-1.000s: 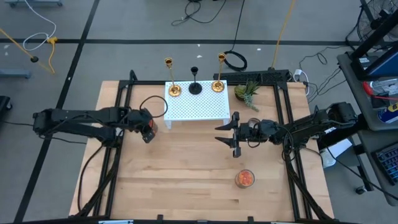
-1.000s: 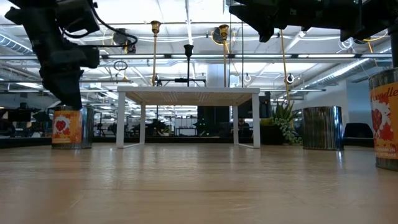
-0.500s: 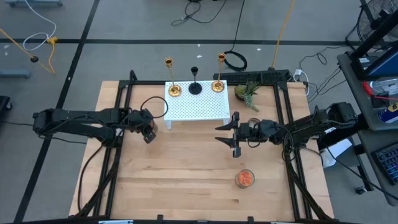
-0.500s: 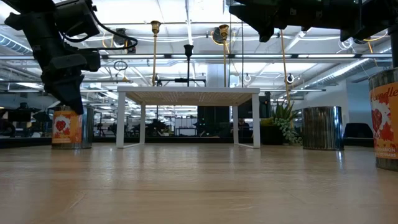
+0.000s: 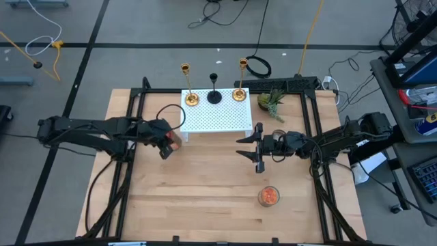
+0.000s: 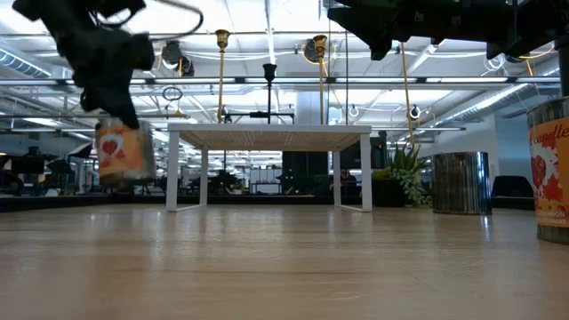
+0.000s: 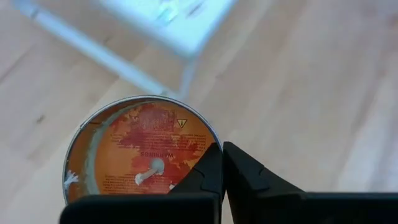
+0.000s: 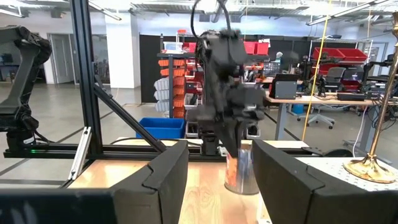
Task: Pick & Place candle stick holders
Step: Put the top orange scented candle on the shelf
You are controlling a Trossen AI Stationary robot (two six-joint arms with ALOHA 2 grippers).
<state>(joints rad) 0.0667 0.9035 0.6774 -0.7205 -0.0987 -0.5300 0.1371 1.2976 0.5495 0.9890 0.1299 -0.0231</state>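
Two brass-gold candle stick holders (image 5: 187,87) (image 5: 240,82) and a shorter black one (image 5: 214,92) stand on their round bases along the far edge of a white perforated stand (image 5: 212,117). My left gripper (image 5: 168,142) is just left of the stand, shut on an orange candle tin (image 6: 123,151) that is off the table. My right gripper (image 5: 254,147) hovers open to the right of the stand, with nothing between its fingers (image 8: 165,177). My left gripper pinches the tin's thin wall at the rim (image 7: 210,144), one finger inside the tin and one outside. The fingers come from above, pointing down. The tin hangs below them, lifted clear of the table and slightly tilted.
A small green plant (image 5: 272,102) stands right of the stand. A second orange candle tin (image 5: 268,196) sits at the near right. In the low view a silver tin (image 6: 460,182) stands beside the plant. Bare wood lies in front of the stand.
My left gripper has shut on the orange tin's rim, then risen and moved a little toward the white stand. The tin, which stood on the table, now hangs clear of it and slightly tilted.
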